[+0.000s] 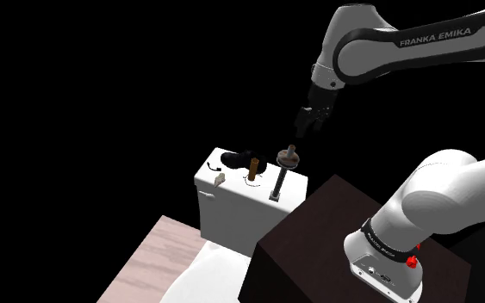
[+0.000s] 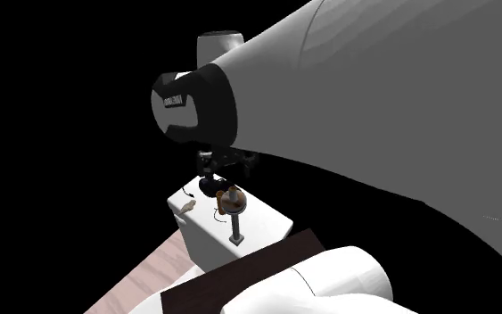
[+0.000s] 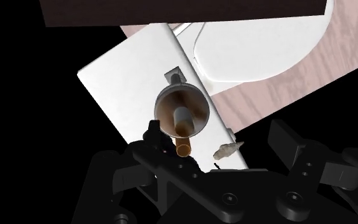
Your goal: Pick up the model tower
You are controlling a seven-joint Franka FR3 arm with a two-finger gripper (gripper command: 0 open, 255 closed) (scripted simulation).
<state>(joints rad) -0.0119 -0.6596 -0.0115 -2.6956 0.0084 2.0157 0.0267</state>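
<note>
Right now I am hovering with my gripper (image 1: 307, 127) above the model tower (image 3: 180, 113), clear of its top and touching nothing. In the wrist view its two black fingers are standing well apart with nothing between them, so I am holding it wide open and empty. The tower is standing upright on the top of a white toilet tank (image 1: 232, 211), near the tank edge that is facing my dark brown stand (image 1: 309, 241). It is showing as a thin dark pole on a small base, with a brown disc near its upper end. I am judging this to be the approach step, with the grasp not yet begun: the tower is lying ahead of the fingers, not between them. The next move is calling for me to centre the open fingers over the pole, come down past the disc, and close on the slim shaft without tipping it. I am counting one tower and four other things on the tank top: one short brown cylinder (image 3: 183, 149) just beside the tower, one small pale object (image 3: 227, 151), one small thin black curved object, and one larger black object (image 1: 234, 159) farther along. Beyond the tank, one white toilet lid (image 3: 260, 51) is showing over a pinkish wood floor (image 1: 146, 267).
</note>
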